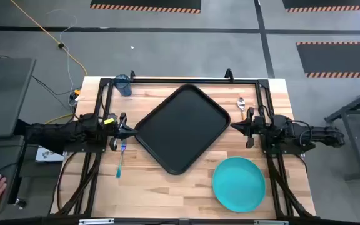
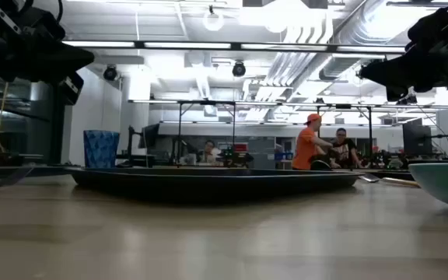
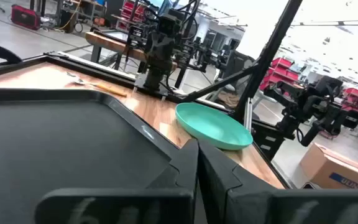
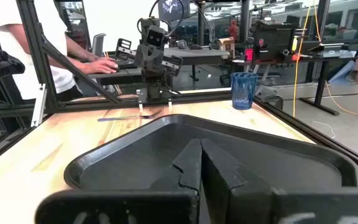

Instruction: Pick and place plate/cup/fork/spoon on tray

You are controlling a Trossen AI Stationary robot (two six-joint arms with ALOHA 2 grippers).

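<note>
The left claw [image 1: 129,130] hangs clenched on nothing at the tray's left corner, its two fingers pressed tip to tip in its own wrist view; the right claw [image 1: 235,127] mirrors it at the opposite corner, likewise clenched and empty; neither has taken anything, and the tray [image 1: 167,147], set cornerwise in the middle of the tabletop [image 1: 167,194], holds nothing

The fork [image 1: 120,161] lies just beside and below the left claw, flat on the wood; the cup [image 1: 124,85] stands upright at the far left corner near the frame post; the spoon [image 1: 241,102] lies just above the right claw, near the far right edge; the plate [image 1: 239,183] sits on the near right, just off the tray

The risks, as I judge them: fork and spoon lie flat, so fingers coming down may skid off the thin handles or push them away; the plate is wide and shallow, and a pinch on its rim could tip or slip, or catch on the tray's raised rim; the cup may topple if nudged; whether the spoon's bowl faces up is hard to make out from above
</note>
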